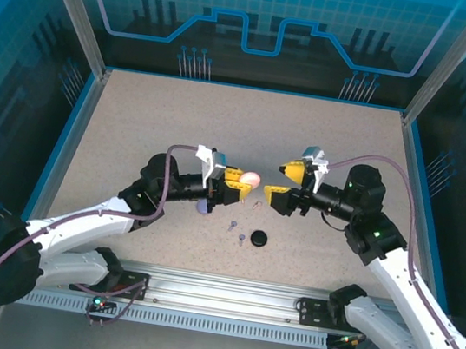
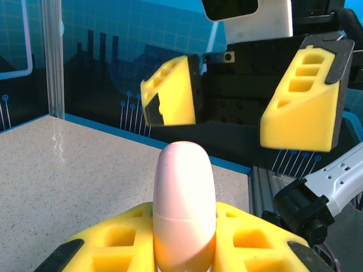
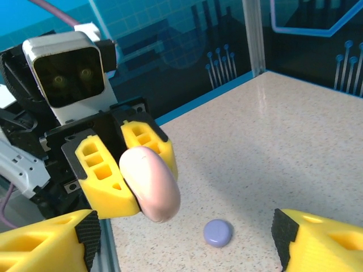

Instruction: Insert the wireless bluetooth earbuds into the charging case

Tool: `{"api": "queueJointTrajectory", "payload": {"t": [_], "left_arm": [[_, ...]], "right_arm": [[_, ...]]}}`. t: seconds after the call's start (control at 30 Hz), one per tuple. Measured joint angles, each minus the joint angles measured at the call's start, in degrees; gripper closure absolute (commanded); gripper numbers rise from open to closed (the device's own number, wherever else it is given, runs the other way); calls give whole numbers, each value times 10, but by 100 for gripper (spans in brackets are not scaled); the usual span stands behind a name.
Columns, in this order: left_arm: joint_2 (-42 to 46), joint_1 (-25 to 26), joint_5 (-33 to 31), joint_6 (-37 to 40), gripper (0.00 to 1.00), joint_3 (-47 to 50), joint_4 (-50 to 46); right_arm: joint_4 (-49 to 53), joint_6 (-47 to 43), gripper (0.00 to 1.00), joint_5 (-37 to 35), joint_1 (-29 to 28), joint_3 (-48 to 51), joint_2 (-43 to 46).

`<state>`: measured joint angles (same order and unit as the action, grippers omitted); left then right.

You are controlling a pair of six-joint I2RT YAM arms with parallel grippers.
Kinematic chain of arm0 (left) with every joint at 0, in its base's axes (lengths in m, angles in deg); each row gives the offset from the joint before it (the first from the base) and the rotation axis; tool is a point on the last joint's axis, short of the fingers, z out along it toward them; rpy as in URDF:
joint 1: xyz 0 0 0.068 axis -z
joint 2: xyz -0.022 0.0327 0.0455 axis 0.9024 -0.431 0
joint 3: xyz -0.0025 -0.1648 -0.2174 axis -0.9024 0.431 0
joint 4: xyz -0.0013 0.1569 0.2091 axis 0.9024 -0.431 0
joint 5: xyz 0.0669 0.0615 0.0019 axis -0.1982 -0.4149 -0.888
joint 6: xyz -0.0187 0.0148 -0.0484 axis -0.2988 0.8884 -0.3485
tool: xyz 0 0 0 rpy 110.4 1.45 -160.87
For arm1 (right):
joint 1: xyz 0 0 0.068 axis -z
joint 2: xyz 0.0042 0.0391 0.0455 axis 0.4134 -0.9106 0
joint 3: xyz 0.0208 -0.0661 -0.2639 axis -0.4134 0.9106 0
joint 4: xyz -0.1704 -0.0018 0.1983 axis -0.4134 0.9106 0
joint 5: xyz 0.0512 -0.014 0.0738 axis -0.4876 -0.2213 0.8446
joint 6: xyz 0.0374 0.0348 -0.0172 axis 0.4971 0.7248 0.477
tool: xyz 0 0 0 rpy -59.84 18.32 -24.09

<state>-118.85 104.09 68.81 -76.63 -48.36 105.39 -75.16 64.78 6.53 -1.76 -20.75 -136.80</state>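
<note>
1. Left gripper [image 1: 233, 185]: clamped tight on the closed pink case [image 1: 250, 179], raised above the table [image 1: 135, 125].
2. Right gripper [image 1: 279, 186]: jaws spread wide, empty, facing the pink case, just apart from it.
3. On the table below: lilac case [image 3: 218, 233], black case [image 1: 258, 238].
4. A lilac earbud [image 1: 231, 225] and a second lilac earbud [image 1: 242, 240] lie loose between those cases.

- A speckled beige tabletop [image 1: 135, 125] lies in the middle, flat and grainy like sand.
- A thin blue strip [image 1: 255, 88] runs along its far edge and down both side edges.
- Dark blue walls [image 1: 256, 20] stand at the back and on both sides, with light blue lines and half a cog drawn on them.
- Shiny silver metal posts [image 1: 70, 1] rise from the two far corners.
- A grey metal rail [image 1: 223, 300] with long grooves lies along the near edge.
- A pale streak of light shines on the tabletop beside one post.
</note>
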Motion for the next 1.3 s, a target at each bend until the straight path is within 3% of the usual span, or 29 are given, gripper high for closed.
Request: {"api": "queueJointTrajectory", "payload": {"t": [0.47, 1.3], "left_arm": [[0, 0, 0, 0, 95, 0, 5], [2, 0, 2, 10, 95, 0, 4]], "right_arm": [[-13, -12, 25, -9, -34, -9, -52], [-14, -26, 29, -62, -35, -71, -102]]}}
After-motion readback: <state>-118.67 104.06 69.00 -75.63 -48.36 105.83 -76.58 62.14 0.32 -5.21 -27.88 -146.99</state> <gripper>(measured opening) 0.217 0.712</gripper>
